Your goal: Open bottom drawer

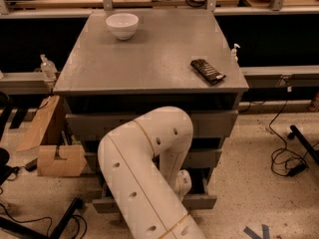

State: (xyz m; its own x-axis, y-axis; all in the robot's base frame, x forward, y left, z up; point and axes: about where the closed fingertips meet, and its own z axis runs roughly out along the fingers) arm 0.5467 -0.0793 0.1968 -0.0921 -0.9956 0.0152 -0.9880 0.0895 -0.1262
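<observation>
The grey cabinet point(149, 59) has three drawer fronts. The bottom drawer point(202, 201) is the slim front near the floor. It stands a little out from the cabinet, with a dark gap above its right part. My white arm point(144, 173) bends down in front of the cabinet and covers the middle of all three fronts and their knobs. My gripper point(182, 184) is low at the centre of the bottom drawer, mostly hidden behind the arm.
A white bowl point(122, 25) and a dark flat packet point(208, 70) lie on the cabinet top. A cardboard box point(59, 159) stands on the floor at the left. Cables point(286, 161) trail on the floor at the right. A black stand leg point(65, 218) crosses the lower left.
</observation>
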